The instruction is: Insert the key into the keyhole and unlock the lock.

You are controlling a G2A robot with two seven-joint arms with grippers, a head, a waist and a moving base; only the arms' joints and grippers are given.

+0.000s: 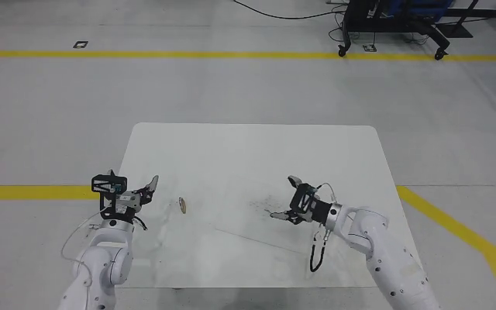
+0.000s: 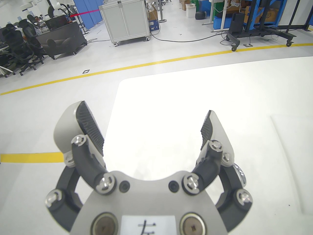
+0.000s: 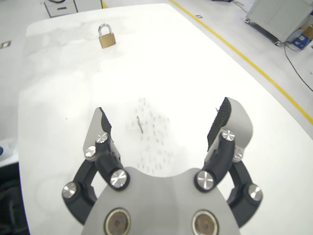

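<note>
Take the small brass padlock (image 3: 107, 37) with the silver shackle as your reference. It is sitting on the white, round-cornered table (image 1: 256, 147), and its shackle is looping down into the body on both sides. It is standing up.

- **Key:** The small, flat silver key (image 3: 139, 124) is lying on the tabletop well apart from the padlock, on the side facing the right arm. It is touching neither the padlock nor any finger.
- **Marks:** A patch of faint grey scuff marks (image 3: 156, 145) is spreading around the key, mostly on its side away from the padlock.
- **Right arm:** The right gripper (image 3: 163, 105) is hanging low beyond the key from the padlock and pointing back toward the padlock. Its fingers are standing wide apart and gripping nothing. The key is lying in line with the gap between the ribbed black pads (image 3: 217, 118). No fingertip is touching the tabletop.
- **Left arm:** The left gripper (image 2: 146, 110) is hovering near the padlock, on the side opposite the key. Its fingers are also spread wide, with nothing between them.
</note>
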